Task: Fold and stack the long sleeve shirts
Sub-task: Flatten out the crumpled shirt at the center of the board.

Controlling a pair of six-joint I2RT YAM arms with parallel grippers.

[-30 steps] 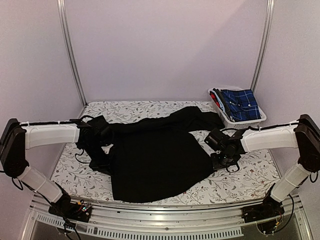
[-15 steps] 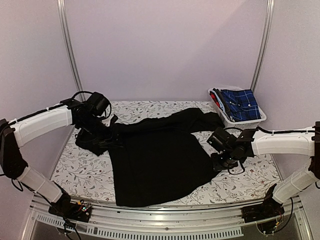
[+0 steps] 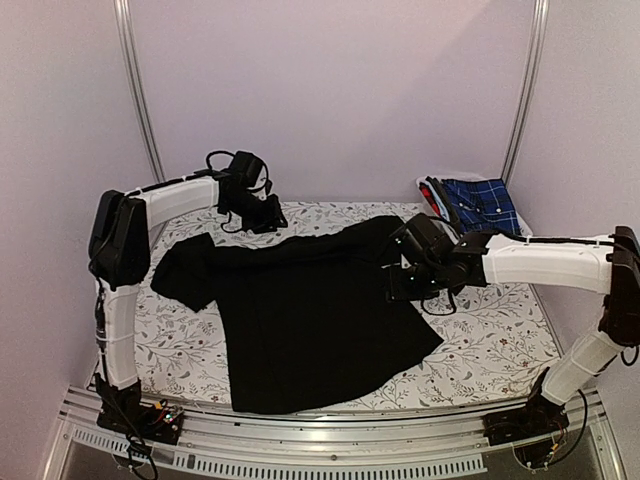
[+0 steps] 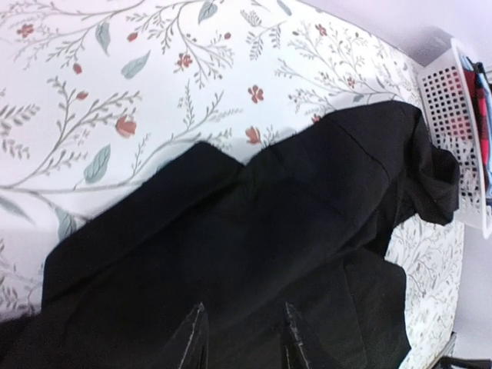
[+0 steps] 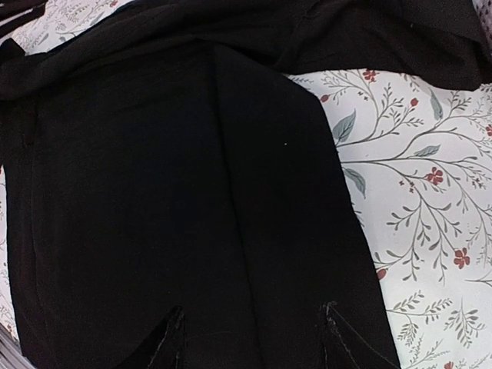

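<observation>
The black shirt (image 3: 310, 320) lies flat across the middle of the flowered table (image 3: 500, 340). Its body runs from the centre down to 6 o'clock, and its sleeves make a dark band along the far side, from a bunched cuff at 9 o'clock to a folded end at 2 o'clock. The long axis of that band runs nearly 9 to 3, tipped up a little on the right.

The left gripper (image 3: 268, 220) reaches far back to about 11 o'clock and hangs at the shirt's far edge. In its wrist view the fingers (image 4: 192, 342) are spread with nothing between them, and black cloth lies directly below. From there the bunched sleeve lies toward 8 o'clock, well apart.

The right gripper (image 3: 397, 283) sits over the shirt's right flank at about 3 o'clock, where the right sleeve meets the body. Its fingers (image 5: 171, 338) are also spread wide and empty, with the side edge of the cloth just beside them.

The white basket (image 3: 505, 247) stands at 2 o'clock and holds a blue checked garment (image 3: 480, 205) (I can't tell from here whether it is another shirt).

I'd judge the fold is barely begun. The right arm is the nearer one to the right sleeve, which lies from it toward 1 o'clock. The left arm would have to travel back along the band to reach the other sleeve.
</observation>
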